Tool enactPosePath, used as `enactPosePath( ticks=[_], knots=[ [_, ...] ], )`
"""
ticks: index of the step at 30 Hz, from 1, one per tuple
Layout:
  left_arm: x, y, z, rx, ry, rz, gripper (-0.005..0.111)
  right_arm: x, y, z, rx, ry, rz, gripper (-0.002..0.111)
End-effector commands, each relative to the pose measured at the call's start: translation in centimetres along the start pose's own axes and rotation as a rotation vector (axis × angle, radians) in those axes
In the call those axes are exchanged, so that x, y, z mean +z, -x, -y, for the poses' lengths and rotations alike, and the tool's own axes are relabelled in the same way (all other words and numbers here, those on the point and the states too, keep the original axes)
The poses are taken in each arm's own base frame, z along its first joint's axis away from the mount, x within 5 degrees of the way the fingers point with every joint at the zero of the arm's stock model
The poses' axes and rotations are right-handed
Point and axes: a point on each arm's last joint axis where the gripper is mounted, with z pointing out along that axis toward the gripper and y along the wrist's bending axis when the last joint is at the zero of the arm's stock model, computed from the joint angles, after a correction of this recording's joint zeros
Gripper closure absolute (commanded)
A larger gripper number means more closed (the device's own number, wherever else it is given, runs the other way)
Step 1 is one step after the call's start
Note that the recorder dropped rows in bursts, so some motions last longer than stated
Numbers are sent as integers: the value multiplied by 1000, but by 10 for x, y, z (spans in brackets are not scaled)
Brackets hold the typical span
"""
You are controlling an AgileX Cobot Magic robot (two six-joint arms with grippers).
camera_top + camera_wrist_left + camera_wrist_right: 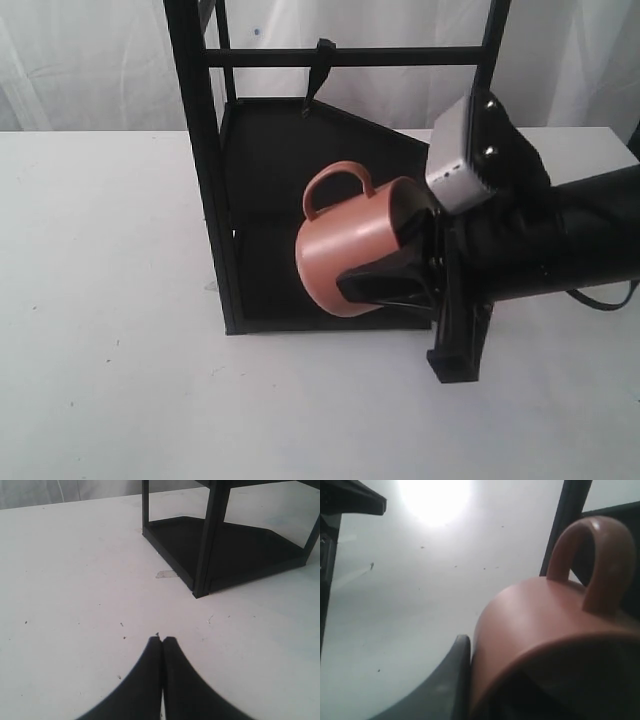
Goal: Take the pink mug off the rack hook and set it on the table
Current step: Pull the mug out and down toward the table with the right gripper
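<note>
The pink mug [345, 245] lies on its side in the air, handle up and mouth toward the right arm, well below the rack hook [322, 62] and clear of it. My right gripper [400, 250] is shut on the mug's rim, one finger [452, 680] against the outer wall and the other hidden inside the cup. In the right wrist view the pink mug [535, 615] fills the lower right over the white table [395, 605]. My left gripper [162, 639] is shut and holds nothing, well above the table [75, 580]. It is out of the exterior view.
The tall black frame [200, 150] stands mid-table, with its black angled tray [270, 160] just behind and under the mug. The frame's post [207, 540] rises ahead of the left gripper. White table [100, 330] stretches left and front of the rack.
</note>
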Motion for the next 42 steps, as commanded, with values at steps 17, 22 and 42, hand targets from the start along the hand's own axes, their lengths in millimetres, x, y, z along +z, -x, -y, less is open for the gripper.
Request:
enactPosePath(
  ticks=[17,22,42],
  knots=[
    [0,-1,0,-9,2,3,107,11,-23,-11,-76,-132,-405,108],
    [0,-1,0,-9,2,3,107,8,-32,-9,-5,-213,-539,108],
    [0,-1,0,-9,2,3,107,33,-51,-12,68,-256,-753,108]
  ],
)
